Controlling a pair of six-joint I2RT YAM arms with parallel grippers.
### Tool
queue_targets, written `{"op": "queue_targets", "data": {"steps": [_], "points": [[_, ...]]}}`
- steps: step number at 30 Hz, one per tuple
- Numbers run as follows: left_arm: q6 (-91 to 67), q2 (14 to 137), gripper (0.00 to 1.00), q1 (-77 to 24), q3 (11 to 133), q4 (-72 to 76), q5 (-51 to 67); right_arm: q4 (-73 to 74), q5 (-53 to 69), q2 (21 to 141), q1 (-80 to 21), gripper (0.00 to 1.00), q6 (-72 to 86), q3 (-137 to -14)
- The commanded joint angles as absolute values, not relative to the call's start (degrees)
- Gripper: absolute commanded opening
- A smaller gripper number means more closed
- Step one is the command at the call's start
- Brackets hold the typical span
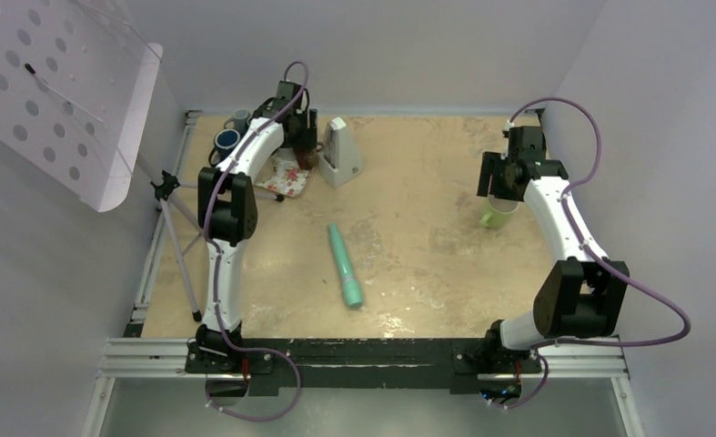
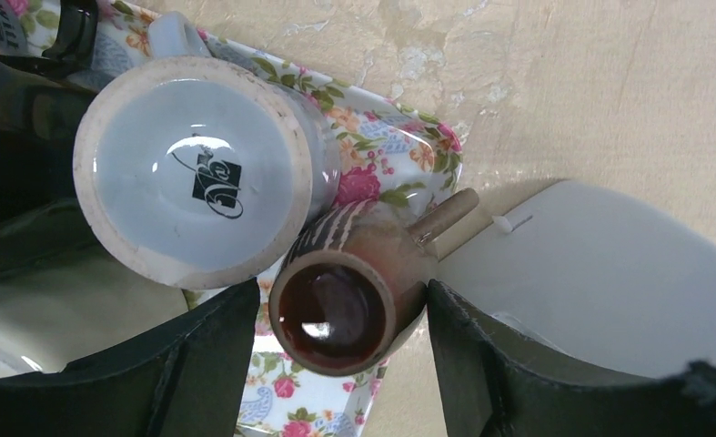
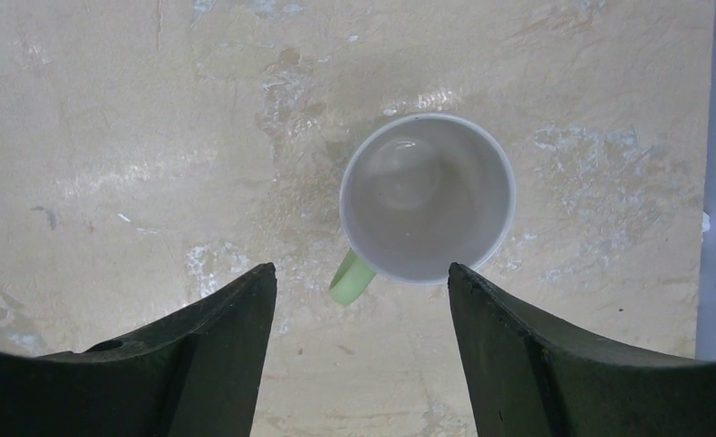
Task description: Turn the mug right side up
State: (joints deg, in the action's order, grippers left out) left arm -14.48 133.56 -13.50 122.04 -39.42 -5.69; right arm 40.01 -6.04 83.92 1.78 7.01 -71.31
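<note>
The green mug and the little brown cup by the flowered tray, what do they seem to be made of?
Green mug: likely glazed ceramic. The pale inside is smooth with soft reflections, though glossy plastic cannot be excluded.
Brown cup: probably glazed stoneware. It has a dark shiny underside with a bright highlight, a duller striped outside and a straight, wood-like handle.

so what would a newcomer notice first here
Probably the green mug, upright at the right of the table beneath the open right claw. The white mug upside down on the floral tray at far left, a brown cup beside it between the fingers of the left claw. A teal tube lies mid-table.
</note>
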Motion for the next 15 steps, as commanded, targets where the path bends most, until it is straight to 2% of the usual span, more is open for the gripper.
{"op": "queue_targets", "data": {"steps": [1, 4, 5, 7, 8, 15], "points": [[-17.04, 134.83, 0.70, -13.05, 124.97, -36.18, -9.00, 41.31, -6.96, 81.59, 1.76, 0.71, 6.84, -71.36], [-17.22, 135.07, 0.62, -12.92, 124.89, -35.63, -8.45, 41.78, -7.18, 81.31, 1.78, 0.71, 6.60, -71.52], [-17.18, 134.95, 0.58, -12.92, 124.68, -35.71, -8.22, 41.83, -7.22, 81.10, 1.76, 0.71, 6.59, -71.47], [-17.35, 134.21, 0.42, -12.83, 124.17, -36.09, -8.32, 41.92, -7.20, 80.93, 1.76, 0.71, 6.61, -71.43], [-17.46, 133.76, 0.37, -12.77, 123.66, -36.46, -8.60, 41.98, -7.13, 80.80, 1.77, 0.71, 6.65, -71.36], [-15.69, 127.71, 0.11, -11.43, 116.33, -38.10, -6.39, 41.99, -7.05, 80.36, 1.76, 0.71, 6.10, -71.39]]}}
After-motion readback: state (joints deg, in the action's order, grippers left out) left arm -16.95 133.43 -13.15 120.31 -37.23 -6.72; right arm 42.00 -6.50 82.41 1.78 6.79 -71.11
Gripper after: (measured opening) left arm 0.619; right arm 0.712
